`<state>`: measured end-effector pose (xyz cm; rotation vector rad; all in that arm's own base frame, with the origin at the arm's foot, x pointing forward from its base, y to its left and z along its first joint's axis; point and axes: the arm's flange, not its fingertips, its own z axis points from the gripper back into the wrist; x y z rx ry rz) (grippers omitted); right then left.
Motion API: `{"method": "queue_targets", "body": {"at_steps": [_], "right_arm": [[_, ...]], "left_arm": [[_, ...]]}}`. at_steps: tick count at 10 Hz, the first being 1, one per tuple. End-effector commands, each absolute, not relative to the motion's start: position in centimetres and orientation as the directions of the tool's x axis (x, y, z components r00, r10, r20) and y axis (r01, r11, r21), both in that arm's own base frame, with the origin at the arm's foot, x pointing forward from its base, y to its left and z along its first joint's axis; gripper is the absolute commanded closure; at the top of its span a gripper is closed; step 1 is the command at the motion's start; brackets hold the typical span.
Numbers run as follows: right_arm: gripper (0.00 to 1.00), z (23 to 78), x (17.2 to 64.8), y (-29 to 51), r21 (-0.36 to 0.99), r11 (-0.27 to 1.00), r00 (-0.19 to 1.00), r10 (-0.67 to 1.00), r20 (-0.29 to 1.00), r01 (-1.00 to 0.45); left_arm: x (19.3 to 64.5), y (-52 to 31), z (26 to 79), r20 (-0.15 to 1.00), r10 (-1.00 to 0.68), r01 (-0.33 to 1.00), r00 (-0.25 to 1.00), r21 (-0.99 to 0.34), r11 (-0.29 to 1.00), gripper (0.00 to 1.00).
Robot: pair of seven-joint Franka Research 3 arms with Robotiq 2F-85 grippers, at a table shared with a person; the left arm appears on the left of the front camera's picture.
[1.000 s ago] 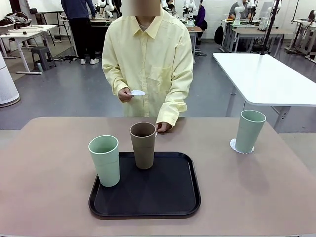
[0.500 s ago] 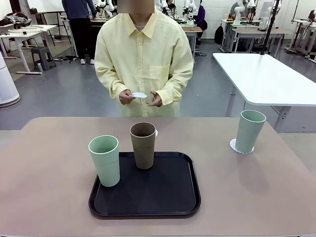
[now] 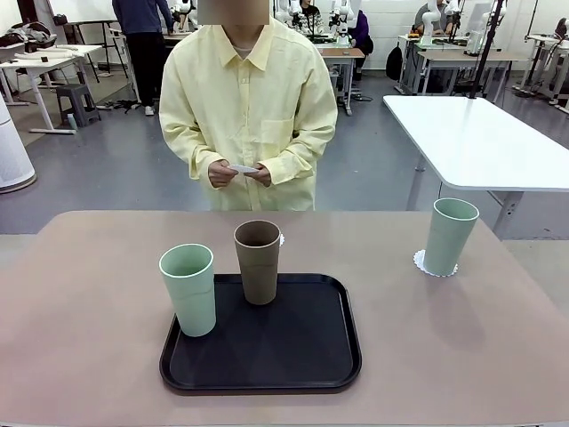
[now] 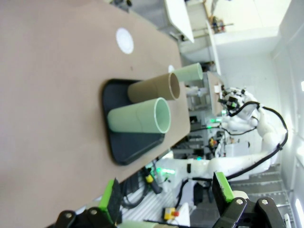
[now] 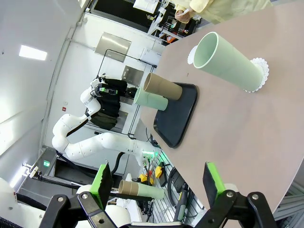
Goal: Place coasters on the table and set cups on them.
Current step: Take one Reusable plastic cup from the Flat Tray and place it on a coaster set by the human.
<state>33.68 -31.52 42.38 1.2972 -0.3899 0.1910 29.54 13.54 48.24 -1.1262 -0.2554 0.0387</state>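
1. Between the robot's side and a person, a large matte beige-pink table (image 3: 89, 294) with rounded corners is spread across the front view.
2. At the table's far edge a person (image 3: 249, 89) in a pale yellow shirt is seen standing. Both hands (image 3: 221, 173) are raised together before the waist, clear of the table top.
3. Toward the table's near edge, a little left of its middle, a flat black rectangular tray (image 3: 293, 356) is laid.
4. At the tray's left edge a tall tapered pale mint green tumbler (image 3: 188, 289) is stood upright. At the tray's far edge a brown tumbler (image 3: 258, 261) of the same shape is stood upright, near the first but apart from it.
5. Near the table's far right corner a second mint green tumbler (image 3: 450, 235) is stood upright.
6. The left gripper (image 4: 166, 194), black with green pads, is seen in its wrist view with the jaws spread wide and nothing between them. The right gripper (image 5: 157, 183) is likewise spread wide and empty.
7. One small round white paper doily (image 3: 420, 262) with a lacy scalloped edge is laid under the second mint green tumbler, its rim showing around the base. A second doily (image 4: 125, 40) is laid flat and bare on the table just beyond the tray's far edge. A third doily (image 3: 242, 168) is held between the person's hands.
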Motion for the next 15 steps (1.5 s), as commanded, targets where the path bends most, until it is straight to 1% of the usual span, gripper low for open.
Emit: {"method": "queue_targets", "body": {"at_steps": [1, 12, 13, 14, 15], "right_arm": [[0.0, 42.4, 33.6, -31.6, 0.897, 0.267, 0.919, -0.081, 0.385, -0.352], [0.0, 42.4, 33.7, -31.5, 0.897, 0.266, 0.92, -0.079, 0.385, -0.353], [0.0, 44.8, 32.9, -31.1, 0.766, 0.338, 0.812, -0.008, 0.583, -0.547], [0.0, 48.3, 32.9, -29.5, 0.665, 0.387, 0.739, 0.067, 0.67, -0.639], [0.0, 51.7, 33.7, -28.3, 0.6, 0.43, 0.695, 0.096, 0.713, -0.674]], "left_arm": [[29.7, 13.5, 48.3, 0.195, 0.159, 0.112, 0.968, -0.9, 0.42, 0.0], [29.7, 13.5, 48.3, 0.195, 0.159, 0.112, 0.968, -0.9, 0.42, 0.0], [29.7, 13.5, 48.3, 0.195, 0.159, 0.112, 0.968, -0.9, 0.42, 0.0], [29.7, 13.5, 48.3, 0.195, 0.159, 0.112, 0.968, -0.9, 0.42, 0.0], [29.7, 13.5, 48.3, 0.195, 0.159, 0.112, 0.968, -0.9, 0.42, 0.0]]}}
